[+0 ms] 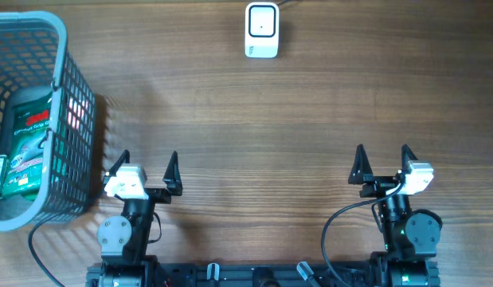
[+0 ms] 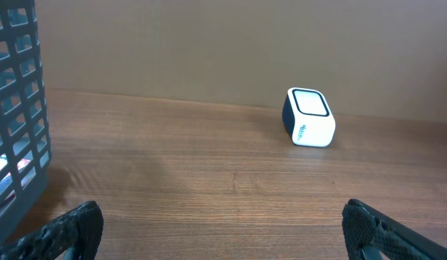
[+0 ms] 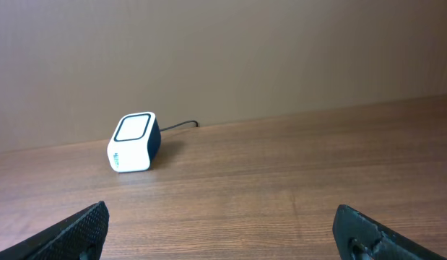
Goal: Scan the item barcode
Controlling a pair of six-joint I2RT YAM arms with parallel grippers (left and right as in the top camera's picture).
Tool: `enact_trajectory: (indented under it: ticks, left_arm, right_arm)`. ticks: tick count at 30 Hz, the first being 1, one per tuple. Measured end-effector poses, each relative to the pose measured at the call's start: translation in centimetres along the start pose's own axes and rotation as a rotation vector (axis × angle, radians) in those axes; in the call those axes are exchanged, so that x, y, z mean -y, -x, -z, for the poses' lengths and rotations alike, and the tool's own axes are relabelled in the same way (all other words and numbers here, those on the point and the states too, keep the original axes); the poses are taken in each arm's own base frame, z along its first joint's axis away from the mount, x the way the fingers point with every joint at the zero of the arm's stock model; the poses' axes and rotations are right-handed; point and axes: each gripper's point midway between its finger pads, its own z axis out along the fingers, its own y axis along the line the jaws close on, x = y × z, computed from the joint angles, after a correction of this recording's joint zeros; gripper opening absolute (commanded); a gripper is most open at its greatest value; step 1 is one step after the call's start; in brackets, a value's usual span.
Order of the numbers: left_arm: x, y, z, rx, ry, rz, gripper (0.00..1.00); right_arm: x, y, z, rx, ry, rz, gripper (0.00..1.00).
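— Low in the overhead frame, both my pincers sit spread wide, pinching nothing. The left pincer (image 1: 148, 159) is toward the lower left and the right pincer (image 1: 382, 153) toward the lower right, with bare bench (image 1: 254, 119) between them.

— And the item?

— A green packet (image 1: 27, 135), lying inside the grey basket (image 1: 71, 88) at the left edge of the frame, near my left pincer. The scanner (image 1: 261, 30) stands at top centre, well apart from both pincers.

— What does the left wrist view give?

— The basket's mesh wall (image 2: 17, 108) fills the left edge, and through it I get only a pale, reddish scrap, too little to name. The scanner (image 2: 308, 118) sits right of centre, window facing up. My fingertips (image 2: 75, 224) show at the bottom corners, wide apart.

— And the right wrist view?

— The scanner (image 3: 134, 141) is left of centre, its cable (image 3: 181, 125) trailing behind. No basket or packet shows. Again a fingertip at each bottom corner, spread.

— So which step is this?

— The very first, I judge, since nothing is picked up yet. The next move looks like my left pincer's. It would rise over the rim, drop into the basket, pinch the packet and lift it clear of the mesh before heading for the scanner. I can't see where the barcode is, so the packet may need turning.
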Motion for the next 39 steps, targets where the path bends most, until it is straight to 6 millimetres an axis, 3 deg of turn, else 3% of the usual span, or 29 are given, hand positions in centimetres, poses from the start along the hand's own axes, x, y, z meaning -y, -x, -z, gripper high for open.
enact_trajectory:
  ticks: [39]
  left_arm:
    - [-0.01, -0.03, -0.01, -0.002, 0.0, 0.0, 1.0]
  right_arm:
    - [-0.51, -0.08, 0.0, -0.003, 0.02, 0.0, 1.0]
